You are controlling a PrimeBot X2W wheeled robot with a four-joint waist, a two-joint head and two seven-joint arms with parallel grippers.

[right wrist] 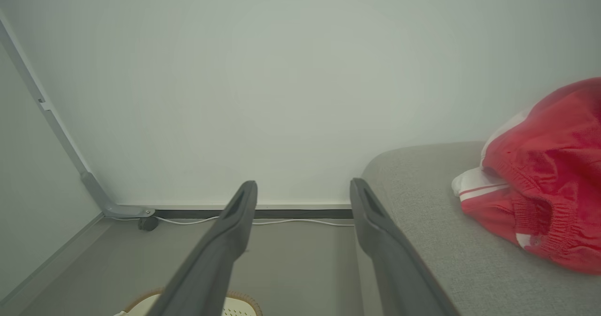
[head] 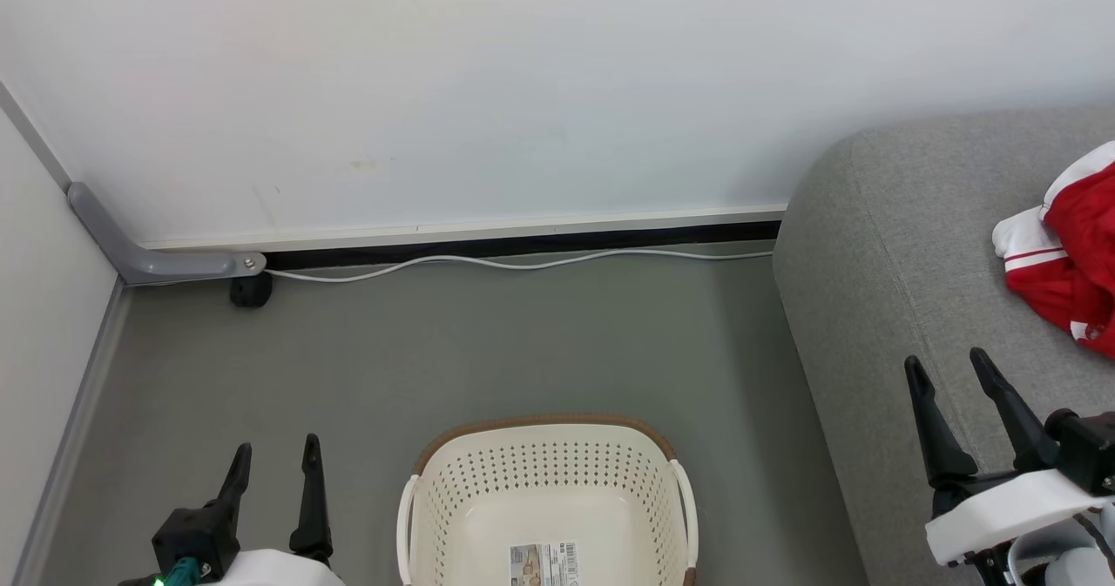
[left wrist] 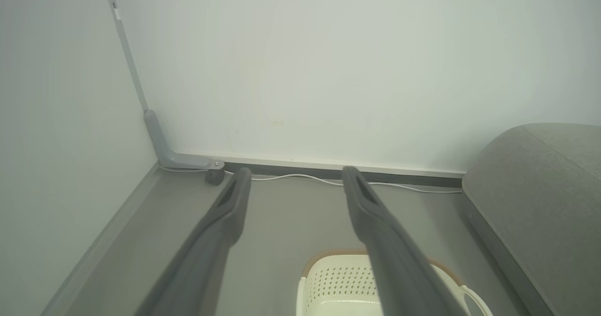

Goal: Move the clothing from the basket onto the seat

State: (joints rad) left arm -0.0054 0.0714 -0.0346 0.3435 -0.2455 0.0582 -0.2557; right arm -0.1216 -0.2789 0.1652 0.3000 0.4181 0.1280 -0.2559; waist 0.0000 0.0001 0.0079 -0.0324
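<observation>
On the large light grey fabric sofa at the right of the head view lies the bright red soft clothing with white panels and white-striped cuffs, bunched in a loose heap on the seat cushion and cut off by the picture's right edge. The right wrist view shows the same heap resting on the grey upholstery, a white cuff with a red stripe poking out on its left side.

The cream-white oval plastic laundry basket with perforated sides and a brown woven-look rim stands on the grey floor, just beside the sofa's side and well apart from the clothing. Its inner floor shows pale plastic and a barcode sticker, and its 2 white side handles stand up at left and right.

The left gripper hangs at the lower left, beside the basket and apart from it, its 2 long dark fingers spread wide with nothing between them. The right gripper shows against the sofa's near edge, short of the clothing, its 2 fingers likewise wide apart and holding nothing.

Along the foot of the white wall runs a thin white cable, ending near a grey angled corner bracket and a small black object on the floor.
</observation>
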